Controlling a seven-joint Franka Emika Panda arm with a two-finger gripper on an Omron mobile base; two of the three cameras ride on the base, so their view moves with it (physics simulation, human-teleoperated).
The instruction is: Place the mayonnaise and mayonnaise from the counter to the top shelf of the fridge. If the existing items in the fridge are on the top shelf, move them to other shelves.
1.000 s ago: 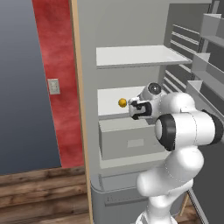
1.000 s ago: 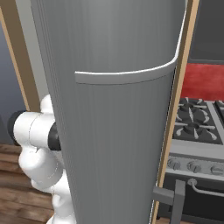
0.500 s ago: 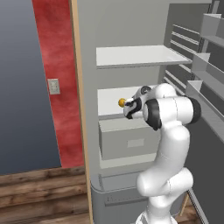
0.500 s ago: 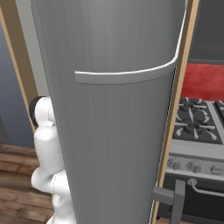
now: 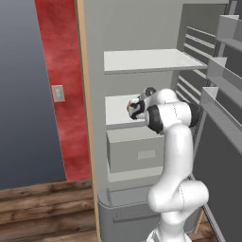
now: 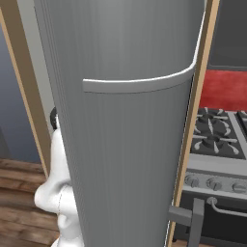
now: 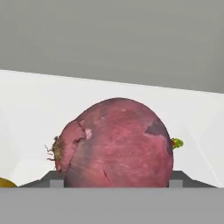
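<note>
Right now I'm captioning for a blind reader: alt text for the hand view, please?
A dark red onion looms close on a pale grey fridge shelf, between the jaws at the bottom. An orange-yellow fruit peeks in at lower left.

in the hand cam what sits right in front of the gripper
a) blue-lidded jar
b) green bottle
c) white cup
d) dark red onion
d: the dark red onion looms between the two fingertips of the gripper, on the pale shelf.
</note>
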